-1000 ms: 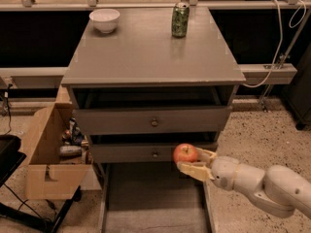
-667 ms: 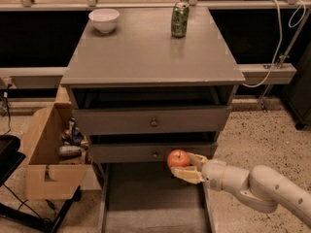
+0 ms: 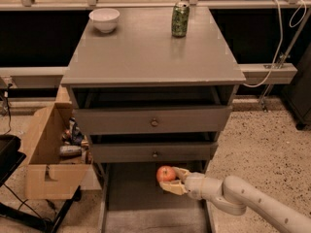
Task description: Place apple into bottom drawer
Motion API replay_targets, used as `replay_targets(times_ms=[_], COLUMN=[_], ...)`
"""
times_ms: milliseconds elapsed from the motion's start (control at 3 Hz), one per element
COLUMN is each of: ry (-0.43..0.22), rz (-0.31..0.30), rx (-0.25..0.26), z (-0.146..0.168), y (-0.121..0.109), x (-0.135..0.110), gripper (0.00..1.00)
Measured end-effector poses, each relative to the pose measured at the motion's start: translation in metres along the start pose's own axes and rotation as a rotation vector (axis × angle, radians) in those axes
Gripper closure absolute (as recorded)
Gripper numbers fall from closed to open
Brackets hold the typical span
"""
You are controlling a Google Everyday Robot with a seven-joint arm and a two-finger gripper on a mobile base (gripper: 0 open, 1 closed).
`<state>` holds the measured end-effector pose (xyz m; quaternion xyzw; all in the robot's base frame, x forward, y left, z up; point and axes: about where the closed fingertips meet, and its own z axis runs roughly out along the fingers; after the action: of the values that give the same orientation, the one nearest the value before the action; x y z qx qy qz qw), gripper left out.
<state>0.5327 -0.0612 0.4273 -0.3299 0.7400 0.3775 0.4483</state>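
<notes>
The red-orange apple [image 3: 166, 173] is held in my gripper [image 3: 171, 179], whose tan fingers close around it from the right. My white arm [image 3: 243, 200] reaches in from the lower right. The apple hangs over the open bottom drawer [image 3: 138, 205], a wide flat grey tray pulled out below the cabinet, just under the front of the second knobbed drawer [image 3: 154, 153]. The apple is above the drawer floor, not resting on it.
The grey cabinet top [image 3: 150, 52] carries a white bowl [image 3: 104, 19] at the back left and a green can [image 3: 180, 19] at the back right. An open cardboard box [image 3: 51, 154] with clutter stands left of the cabinet. Speckled floor lies to the right.
My gripper has moved the apple to the left and down, from beside the second drawer's front to below it, over the bottom drawer.
</notes>
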Motion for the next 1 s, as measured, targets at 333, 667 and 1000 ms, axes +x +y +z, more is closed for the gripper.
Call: replay_targets(times_ms=[333,667,1000], ry=[0.01,0.009,0.009], rz=[0.043,0.109,0.11], rx=[-0.026,-0.024,-0.024], z=[0.042,0.068,0.068], y=[-0.018,-0.028,-0.028], x=[0.068,0.113,0.113], gripper=[1.0,1.0,1.0])
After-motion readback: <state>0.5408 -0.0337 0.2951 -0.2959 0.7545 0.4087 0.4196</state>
